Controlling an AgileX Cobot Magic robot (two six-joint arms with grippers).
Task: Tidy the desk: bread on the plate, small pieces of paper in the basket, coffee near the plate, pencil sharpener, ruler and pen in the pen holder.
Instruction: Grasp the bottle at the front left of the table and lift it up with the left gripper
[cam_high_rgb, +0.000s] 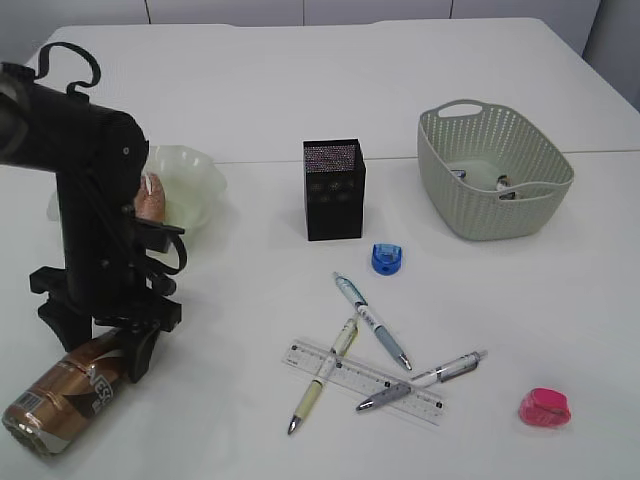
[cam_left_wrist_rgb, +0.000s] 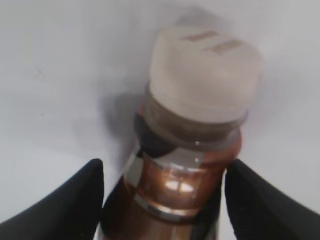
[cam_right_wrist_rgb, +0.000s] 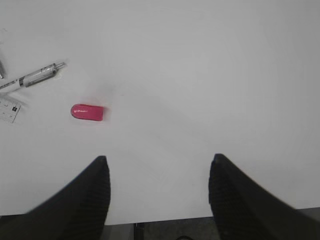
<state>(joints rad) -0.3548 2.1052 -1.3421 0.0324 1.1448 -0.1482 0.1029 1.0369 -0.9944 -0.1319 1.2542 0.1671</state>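
1. The white table runs bare across its far half; the near right corner is also open, holding only a pink pencil sharpener, which lies alone with free surface all round it in the right wrist view.
2. The near left edge is crowded: a copper-brown coffee bottle with a pale cap lies on its side close to the table's front edge, the black left arm standing over it.
3. The left gripper is spread wide around the bottle's neck; its dark fingers sit on either side, just beside the glass. Whether they actually press it cannot be told.
4. The right gripper hangs open over bare table, holding nothing, with the pink sharpener to its far left.
5. A pale green wavy-rimmed plate sits at far left behind the arm, with a brownish piece of bread in it, partly hidden.
6. A black mesh square pen holder stands upright at centre; its contents cannot be seen.
7. A grey-green perforated plastic basket stands at far right, with small bits of paper on its floor.
8. A blue pencil sharpener lies just near-right of the holder.
9. Nearer, a clear ruler lies under two pens, yellowish and silver, with a blue-white one just beyond it.
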